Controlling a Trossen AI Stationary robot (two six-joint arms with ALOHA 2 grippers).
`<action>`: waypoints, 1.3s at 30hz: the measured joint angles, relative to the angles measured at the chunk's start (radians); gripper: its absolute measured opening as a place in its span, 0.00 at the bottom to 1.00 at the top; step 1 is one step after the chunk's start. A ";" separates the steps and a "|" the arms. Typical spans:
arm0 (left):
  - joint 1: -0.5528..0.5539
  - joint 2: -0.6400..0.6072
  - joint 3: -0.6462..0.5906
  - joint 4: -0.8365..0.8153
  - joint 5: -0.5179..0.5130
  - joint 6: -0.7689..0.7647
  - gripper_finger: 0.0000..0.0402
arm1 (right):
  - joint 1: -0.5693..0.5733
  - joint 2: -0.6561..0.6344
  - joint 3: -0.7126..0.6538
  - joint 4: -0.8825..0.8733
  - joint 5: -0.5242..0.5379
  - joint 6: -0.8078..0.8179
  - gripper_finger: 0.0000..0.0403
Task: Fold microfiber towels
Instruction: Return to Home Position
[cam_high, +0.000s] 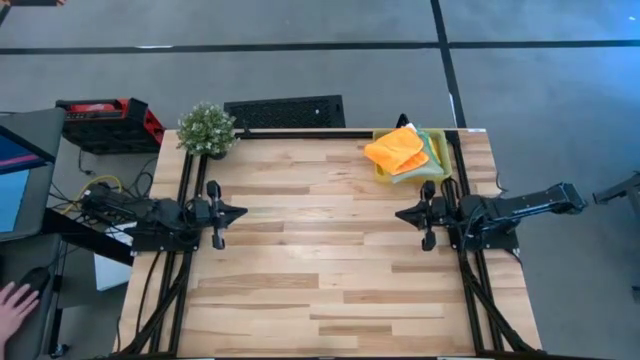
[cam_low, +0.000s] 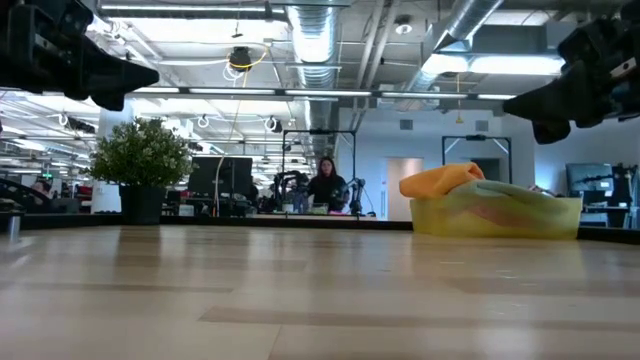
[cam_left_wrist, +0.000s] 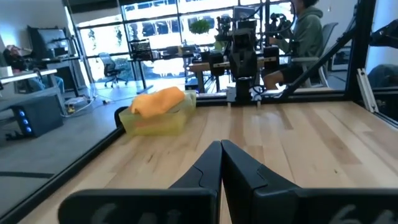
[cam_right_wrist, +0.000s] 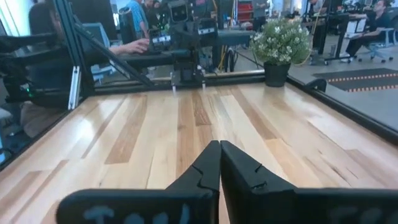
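Wood-plank table viewed from above, one arm at each side. Left gripper points toward the table's middle, its fingers pressed together and holding nothing. Right gripper faces it from the opposite side, likewise closed and empty. Orange towel lies folded on top of the pile in the translucent yellow tray at the far right corner. Pale green towel shows beneath it (any others cannot be made out). Potted plant stands at the far left corner. A person's hand lies off the table — near left.
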 joint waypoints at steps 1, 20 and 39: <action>0.000 0.000 0.000 0.000 0.000 0.002 0.00 | 0.000 0.000 0.000 -0.009 0.000 0.000 0.09; 0.000 0.000 0.000 -0.004 -0.001 -0.004 0.00 | 0.000 0.000 0.000 -0.029 0.000 0.000 0.08; 0.000 0.000 0.000 -0.005 -0.002 -0.002 0.00 | 0.000 0.000 -0.001 -0.029 -0.001 0.000 0.08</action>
